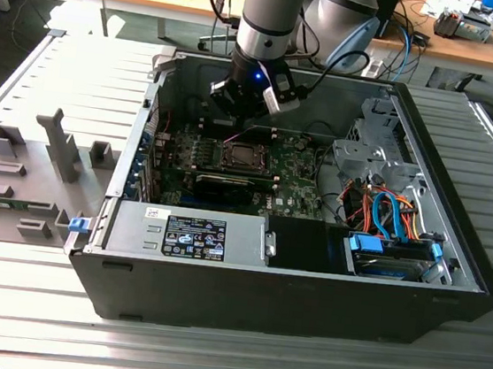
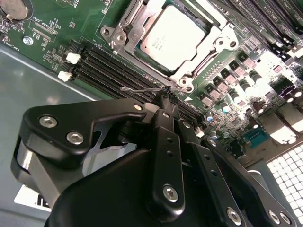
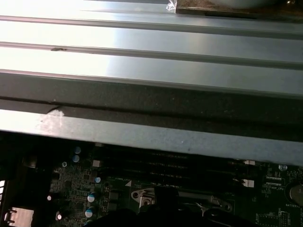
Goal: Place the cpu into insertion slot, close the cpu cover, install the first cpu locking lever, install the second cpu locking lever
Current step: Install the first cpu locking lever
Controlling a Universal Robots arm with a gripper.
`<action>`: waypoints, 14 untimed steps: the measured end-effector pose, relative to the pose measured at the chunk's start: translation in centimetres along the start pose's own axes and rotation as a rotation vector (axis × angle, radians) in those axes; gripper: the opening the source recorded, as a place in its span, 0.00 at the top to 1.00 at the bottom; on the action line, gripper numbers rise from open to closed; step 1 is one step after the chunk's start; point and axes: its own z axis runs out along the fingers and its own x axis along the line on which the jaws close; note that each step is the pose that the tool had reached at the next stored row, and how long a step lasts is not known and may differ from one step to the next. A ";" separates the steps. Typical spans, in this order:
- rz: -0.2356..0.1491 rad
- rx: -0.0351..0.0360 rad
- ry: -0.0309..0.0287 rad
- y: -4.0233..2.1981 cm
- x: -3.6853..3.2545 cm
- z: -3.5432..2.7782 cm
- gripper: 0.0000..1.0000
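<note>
The cpu (image 2: 173, 38), a dull silver square chip, lies in the insertion slot (image 1: 243, 156) on the green board inside the open computer case (image 1: 305, 298). The cpu cover (image 2: 127, 26), a silver frame, lies flat around the chip. A thin wire locking lever (image 2: 142, 89) sticks out beside the socket's corner and rises at a slant in the exterior view. My gripper (image 2: 165, 93) hangs just over that corner with its black fingers (image 2: 163, 123) drawn together at the lever's end. In the exterior view my gripper (image 1: 254, 103) sits above the socket's far side.
Black memory slots (image 2: 109, 66) run beside the socket. A power supply (image 1: 192, 232) lines the case's near wall. A drive cage with coloured cables (image 1: 386, 209) fills the exterior view's right. Grey fixtures (image 1: 55, 140) stand on the table at that view's left.
</note>
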 end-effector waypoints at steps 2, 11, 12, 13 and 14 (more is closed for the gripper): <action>0.000 -0.0002 -0.0001 0.00 -0.01 0.06 0.89; -0.008 0.0004 0.0008 0.28 -0.05 0.63 0.89; -0.009 0.0004 0.0010 0.34 -0.06 0.70 0.89; -0.011 0.0006 0.0012 0.38 -0.07 0.78 0.89; -0.012 0.0007 0.0013 0.40 -0.08 0.84 0.89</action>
